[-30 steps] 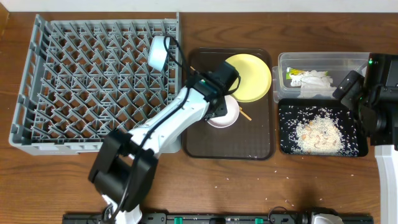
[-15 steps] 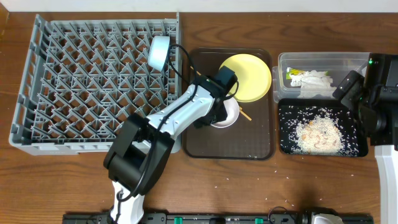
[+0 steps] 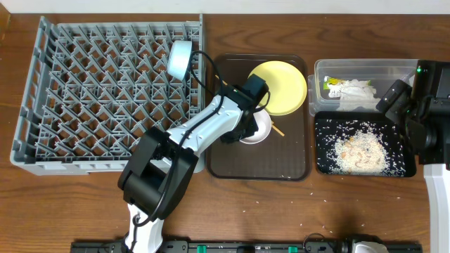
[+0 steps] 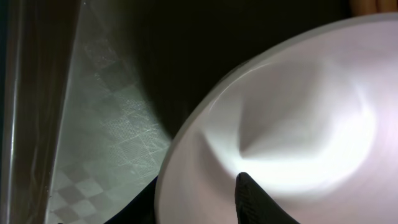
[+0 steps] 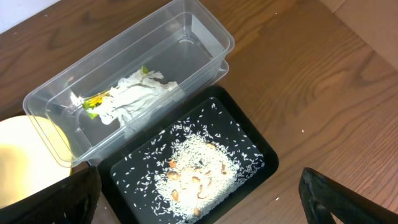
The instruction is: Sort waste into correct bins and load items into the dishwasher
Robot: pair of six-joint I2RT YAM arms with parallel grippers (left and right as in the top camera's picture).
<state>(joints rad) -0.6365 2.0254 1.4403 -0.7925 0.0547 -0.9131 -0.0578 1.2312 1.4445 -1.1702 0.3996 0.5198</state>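
left jaws straddle the 9 o'clock rim of the white bowl (image 3: 260, 133), grip uncertain; dish rack (image 3: 105, 91) at 9 o'clock; right jaws gape.

- You are working at a robot test bench set up as a dish-clearing station.
- A left arm (image 3: 204, 130) and a right arm (image 3: 430, 151) stand at one wooden table (image 3: 281, 211), with a black mounting rail (image 3: 246, 247) along its near edge.
- A grey dish rack (image 3: 105, 91), a brown serving tray (image 3: 281, 167), a clear tub (image 3: 365, 65) and a black tray (image 3: 322, 144) sit in a row on the bare wood.
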